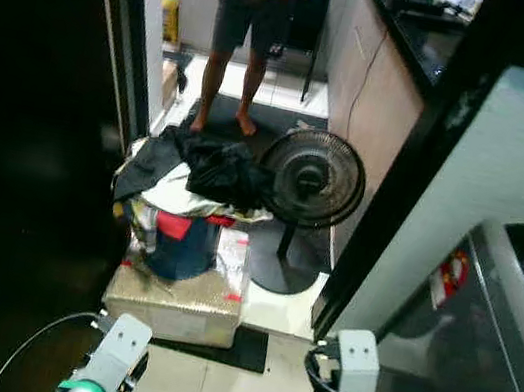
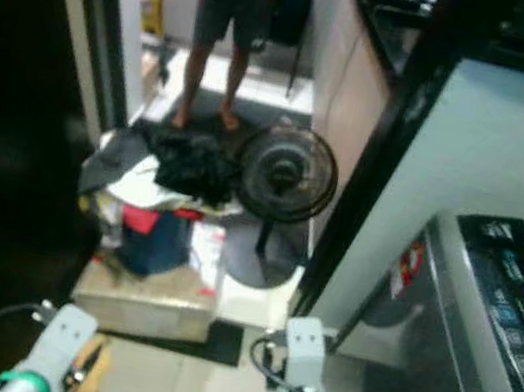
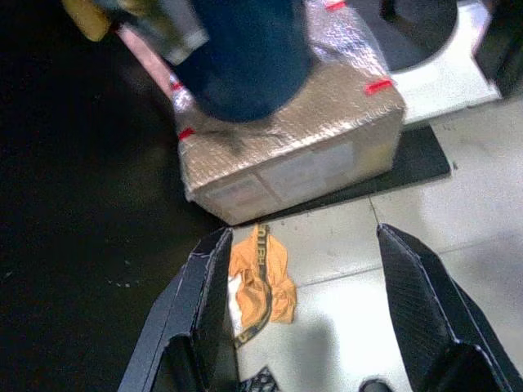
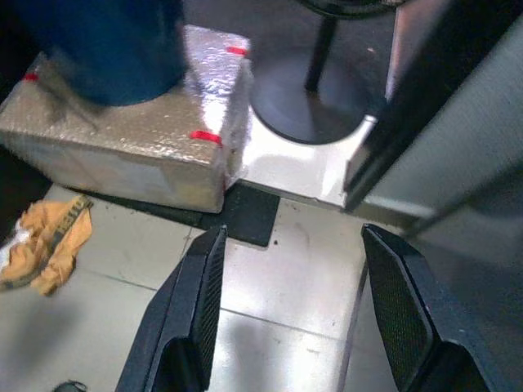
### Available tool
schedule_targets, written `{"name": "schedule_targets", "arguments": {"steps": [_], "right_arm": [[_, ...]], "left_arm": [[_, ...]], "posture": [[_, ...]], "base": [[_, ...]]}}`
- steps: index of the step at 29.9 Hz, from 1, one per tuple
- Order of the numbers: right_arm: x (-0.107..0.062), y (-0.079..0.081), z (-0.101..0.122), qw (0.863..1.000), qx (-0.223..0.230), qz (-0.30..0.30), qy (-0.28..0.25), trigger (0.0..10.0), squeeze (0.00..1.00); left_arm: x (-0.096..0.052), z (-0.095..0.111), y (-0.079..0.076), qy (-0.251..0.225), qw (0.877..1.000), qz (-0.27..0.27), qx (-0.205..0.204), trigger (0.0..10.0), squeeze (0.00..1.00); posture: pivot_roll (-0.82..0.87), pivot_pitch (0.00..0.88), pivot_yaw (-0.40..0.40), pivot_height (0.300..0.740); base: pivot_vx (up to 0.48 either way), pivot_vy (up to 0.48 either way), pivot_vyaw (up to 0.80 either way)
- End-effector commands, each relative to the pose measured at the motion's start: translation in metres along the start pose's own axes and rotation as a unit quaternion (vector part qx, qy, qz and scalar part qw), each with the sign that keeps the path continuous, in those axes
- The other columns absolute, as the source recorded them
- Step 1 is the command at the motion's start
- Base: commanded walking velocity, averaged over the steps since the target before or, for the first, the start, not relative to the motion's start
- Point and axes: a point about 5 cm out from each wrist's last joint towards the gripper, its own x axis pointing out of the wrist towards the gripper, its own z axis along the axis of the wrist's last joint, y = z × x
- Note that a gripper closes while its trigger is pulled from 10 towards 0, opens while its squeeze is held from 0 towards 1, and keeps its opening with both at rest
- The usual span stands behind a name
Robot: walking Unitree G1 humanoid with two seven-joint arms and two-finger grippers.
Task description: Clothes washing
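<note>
A heap of dark and white clothes (image 1: 200,170) spills over a blue basket (image 1: 183,243). The basket stands on a bubble-wrapped box (image 1: 177,303). An orange garment (image 3: 261,278) lies crumpled on the tiled floor in front of the box, also in the right wrist view (image 4: 49,241). My left gripper (image 3: 315,327) hangs open high above the floor, well short of the orange garment. My right gripper (image 4: 294,318) is open too, over bare tiles near a black mat (image 4: 245,216). The grey washing machine (image 1: 492,328) stands at my right.
A black standing fan (image 1: 311,177) stands just right of the clothes heap, its round base on the floor. A person (image 1: 249,11) stands barefoot in the passage behind. A kitchen counter (image 1: 390,46) runs along the right; a dark doorway lies to the left.
</note>
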Motion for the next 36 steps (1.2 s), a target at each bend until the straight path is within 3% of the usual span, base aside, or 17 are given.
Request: {"name": "schedule_targets", "arguments": {"steps": [1,25,31,34,36], "right_arm": [[0.003,0.007,0.004,1.000,-0.006,0.011,-0.009,10.0,0.00],[0.002,0.006,0.007,1.000,0.010,0.011,-0.023,10.0,0.00],[0.004,0.006,0.013,0.999,0.008,0.010,-0.037,10.0,0.00],[0.010,0.006,0.037,0.995,0.014,0.017,-0.098,10.0,0.00],[0.010,0.006,0.037,0.995,0.014,0.017,-0.098,10.0,0.00]], "left_arm": [[-0.002,-0.005,0.004,0.009,1.000,0.004,0.008,10.0,0.00],[-0.001,-0.004,0.003,0.002,1.000,0.006,0.006,10.0,0.00],[0.005,0.015,0.004,-0.031,1.000,0.004,0.002,10.0,0.00],[0.009,0.037,0.011,-0.073,0.997,0.003,-0.003,10.0,0.00],[0.009,0.037,0.011,-0.073,0.997,0.003,-0.003,10.0,0.00]], "posture": [[0.03,0.018,-0.007,0.740],[0.02,0.025,-0.008,0.740],[0.03,0.023,-0.007,0.740],[0.02,0.025,-0.002,0.740],[0.02,0.025,-0.002,0.740]], "base": [[0.461,0.000,0.77],[0.461,0.000,0.06],[0.458,0.000,0.00],[0.458,0.000,0.00],[0.458,0.000,0.00]]}}
